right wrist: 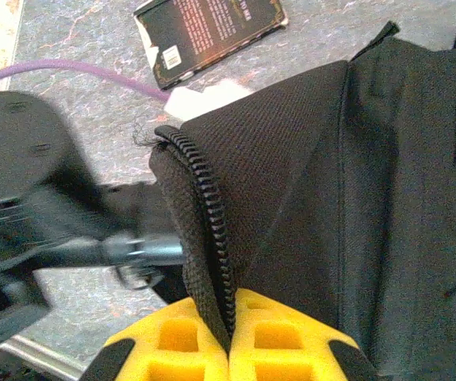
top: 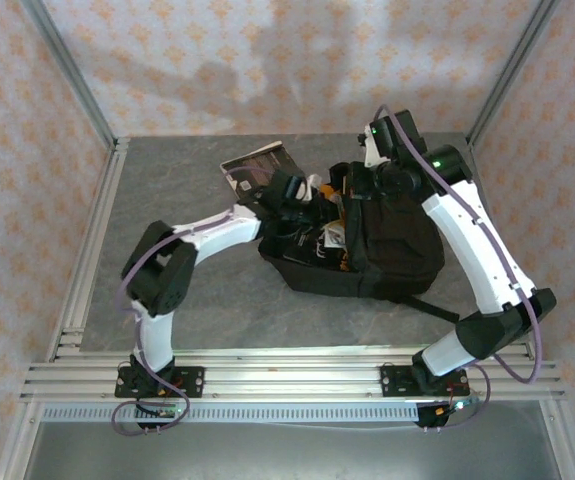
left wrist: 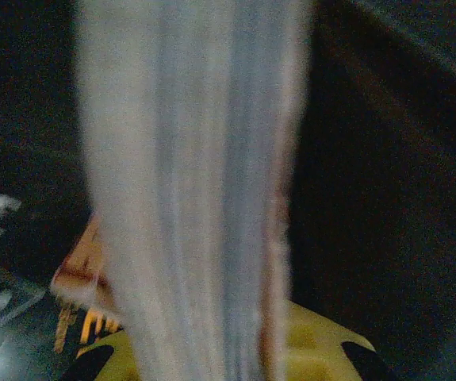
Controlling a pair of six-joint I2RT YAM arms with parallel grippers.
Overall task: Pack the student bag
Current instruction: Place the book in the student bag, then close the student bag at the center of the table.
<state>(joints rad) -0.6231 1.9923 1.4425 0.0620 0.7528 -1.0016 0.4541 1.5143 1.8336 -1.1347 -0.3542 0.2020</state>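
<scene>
The student bag (top: 377, 245), a large black backpack, lies in the middle of the table with its opening to the left. My right gripper (right wrist: 229, 321) is shut on the bag's zipper edge (right wrist: 204, 230) and holds the flap up at the bag's far side (top: 357, 182). My left gripper (top: 300, 203) reaches into the opening. In the left wrist view it (left wrist: 216, 357) is shut on a book (left wrist: 188, 198), whose white page edges stand upright between the yellow fingers (left wrist: 319, 341). The dark inside of the bag surrounds it.
A black-covered book with orange lettering (right wrist: 210, 32) lies flat on the table at the back left of the bag (top: 255, 166). Something with orange print (left wrist: 77, 274) sits inside the bag beside the held book. A strap (top: 437, 308) trails to the right.
</scene>
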